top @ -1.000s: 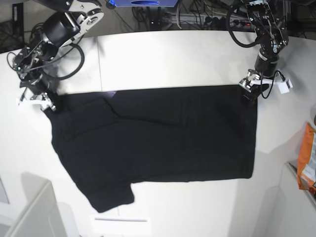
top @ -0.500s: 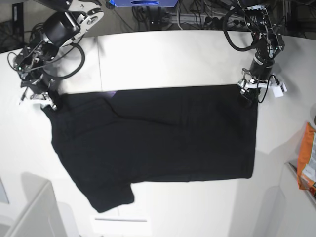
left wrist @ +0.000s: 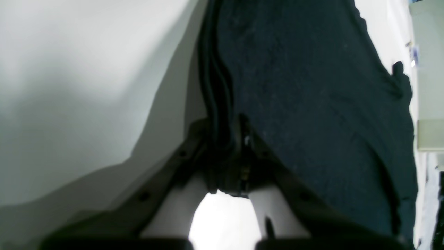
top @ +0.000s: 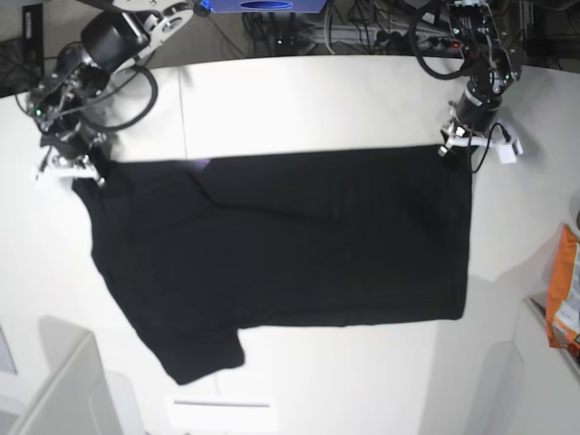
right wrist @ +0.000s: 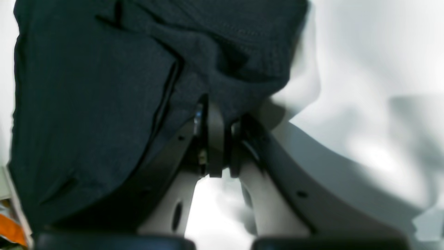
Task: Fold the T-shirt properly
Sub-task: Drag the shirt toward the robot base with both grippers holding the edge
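T-shirt [top: 281, 245] flat on table [top: 299, 100] — corners pinched by left gripper [top: 453, 145], right gripper [top: 77, 168].

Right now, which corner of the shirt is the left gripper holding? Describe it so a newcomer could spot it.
On the white table lies one big black T-shirt. Follow its far straight edge to the sleeveless end, on the base view's right: that square corner is pinched in the left gripper. The right gripper holds the other far corner, at the neck end.

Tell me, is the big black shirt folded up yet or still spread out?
Folded in half so far. The T-shirt lies flat across the table, one sleeve sticking out, each claw pinching a top corner.
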